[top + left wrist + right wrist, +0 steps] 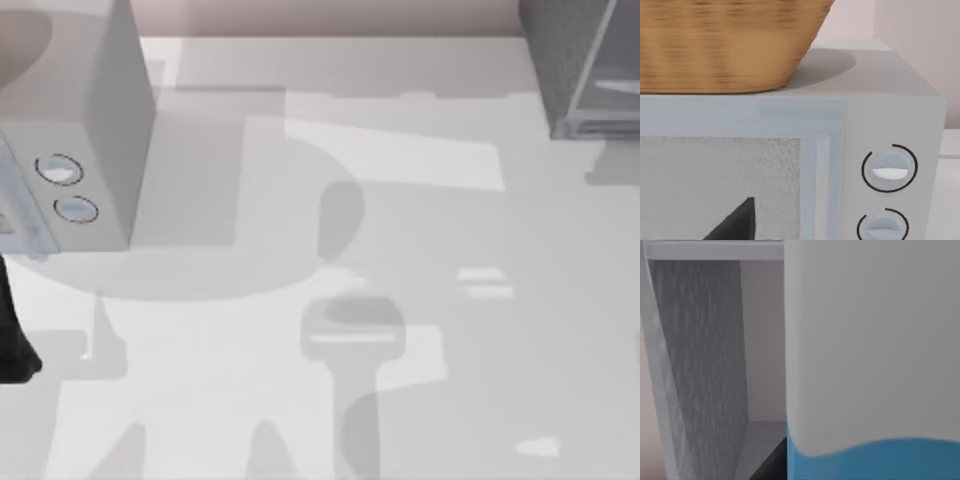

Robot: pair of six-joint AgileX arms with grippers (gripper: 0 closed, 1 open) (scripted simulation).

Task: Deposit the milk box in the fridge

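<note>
The milk box [870, 350] looms right in front of the right wrist camera, its white upper part above the bright blue body. My right gripper is shut on it, and one dark finger [771, 465] shows beside the box's lower edge. Just behind stands the open fridge [700, 365], with a dark speckled inner wall, a pale frame and a grey floor. In the top view the fridge [580, 70] sits at the table's far right corner. My left arm [14, 330] stays at the table's left edge.
A light grey microwave [90, 130] with two round dials stands at the far left. In the left wrist view a wicker basket [725, 45] rests on top of the microwave [890, 130]. Arm shadows fall across the white table [420, 230].
</note>
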